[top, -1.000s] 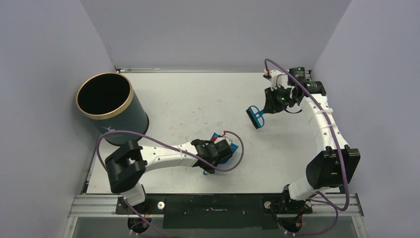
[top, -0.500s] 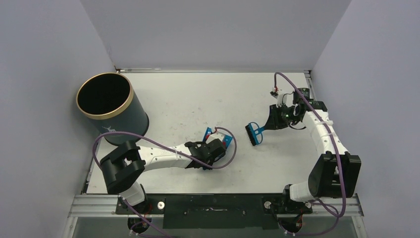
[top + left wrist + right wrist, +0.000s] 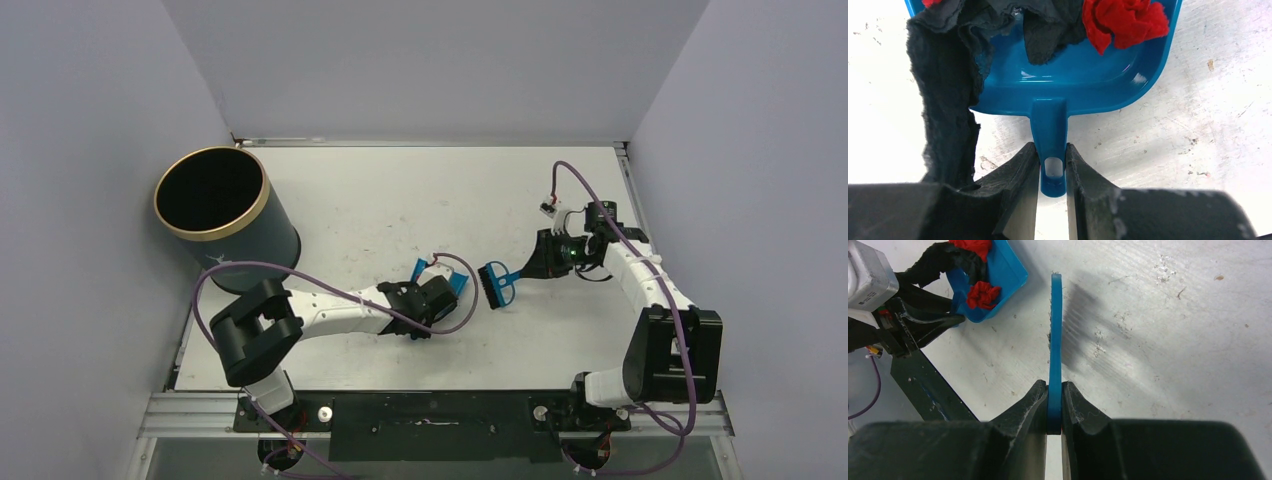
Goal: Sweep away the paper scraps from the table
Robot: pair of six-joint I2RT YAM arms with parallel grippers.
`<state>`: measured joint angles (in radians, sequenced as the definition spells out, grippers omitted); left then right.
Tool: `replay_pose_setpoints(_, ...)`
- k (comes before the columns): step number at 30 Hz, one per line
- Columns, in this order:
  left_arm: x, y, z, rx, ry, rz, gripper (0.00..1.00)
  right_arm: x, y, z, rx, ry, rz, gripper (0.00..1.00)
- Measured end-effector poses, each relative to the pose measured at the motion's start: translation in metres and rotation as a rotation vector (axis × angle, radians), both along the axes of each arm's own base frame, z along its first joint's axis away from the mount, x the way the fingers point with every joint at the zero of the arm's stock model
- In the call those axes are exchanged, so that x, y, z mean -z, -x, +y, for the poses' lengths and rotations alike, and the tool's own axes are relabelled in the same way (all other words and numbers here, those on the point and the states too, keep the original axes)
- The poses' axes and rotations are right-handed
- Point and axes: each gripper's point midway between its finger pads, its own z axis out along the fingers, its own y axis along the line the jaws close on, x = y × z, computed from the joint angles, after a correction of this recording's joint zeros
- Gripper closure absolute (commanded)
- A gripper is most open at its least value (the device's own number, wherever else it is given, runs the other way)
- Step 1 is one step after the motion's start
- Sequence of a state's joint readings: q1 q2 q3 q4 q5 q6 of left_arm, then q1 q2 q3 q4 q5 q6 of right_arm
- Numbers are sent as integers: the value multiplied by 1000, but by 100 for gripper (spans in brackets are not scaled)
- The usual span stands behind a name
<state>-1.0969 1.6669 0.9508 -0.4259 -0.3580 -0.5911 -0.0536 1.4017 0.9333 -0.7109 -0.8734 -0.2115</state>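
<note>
Brush (image 3: 1056,340) swung left, now just beside dustpan (image 3: 1073,80). My right gripper (image 3: 1054,407) clenches brush, left gripper (image 3: 1052,165) dustpan handle. Paper scraps (image 3: 1125,20) inside dustpan, left of brush.

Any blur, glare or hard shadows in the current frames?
Left wrist: left pincer blurred up close, dustpan sharp with small glare spots. Right wrist: right pincer soft, brush throws a dark shadow on the table. Top external: even light.

Left arm (image 3: 335,310) and right arm (image 3: 652,276): white shells, chunky black joints, purple cables (image 3: 232,264) looping off both.
</note>
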Motion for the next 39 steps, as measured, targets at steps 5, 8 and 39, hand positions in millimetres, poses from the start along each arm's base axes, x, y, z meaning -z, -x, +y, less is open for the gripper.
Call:
replay_pose_setpoints(5,-1,0,4,-10,-10,21,100,0,0,2,-7,-40,-31,95)
replay_pose_setpoints(8,-8,0,2,-13,-3,24,100,1,0,1,-9,-55,-39,95)
replay_pose_setpoints(39,-230,-82,174,-396,333,-177,100,1,-3,-3,-24,-108,-62,95)
